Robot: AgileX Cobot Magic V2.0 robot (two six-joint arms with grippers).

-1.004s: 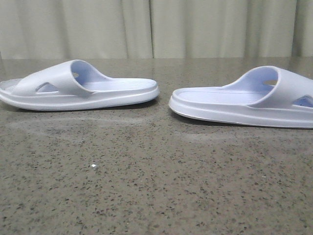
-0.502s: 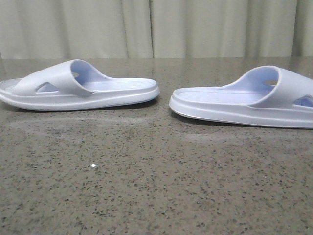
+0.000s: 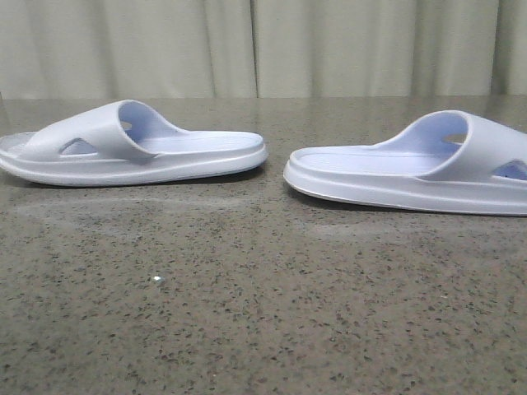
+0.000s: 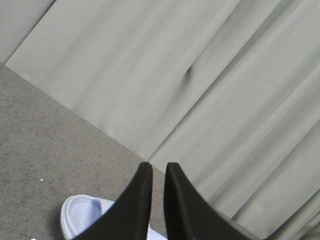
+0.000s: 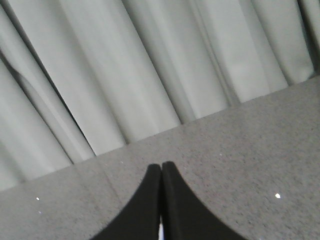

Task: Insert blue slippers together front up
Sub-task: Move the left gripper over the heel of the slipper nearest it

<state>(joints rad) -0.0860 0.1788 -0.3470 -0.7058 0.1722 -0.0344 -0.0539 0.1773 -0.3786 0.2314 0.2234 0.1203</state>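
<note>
The front view sits low, barely above the speckled stone desk (image 3: 247,313), looking forward across it to a pleated curtain (image 3: 329,49) and catching both slippers side-on at close range. The left wrist view tilts upward past its pincer (image 4: 153,172), taking in mostly curtain, a wedge of desk and the end of one slipper (image 4: 80,215). The right wrist view looks over its pincer (image 5: 160,172) at the desk's far edge and curtain. All three share desk and curtain; the front and left wrist views share a slipper.
</note>
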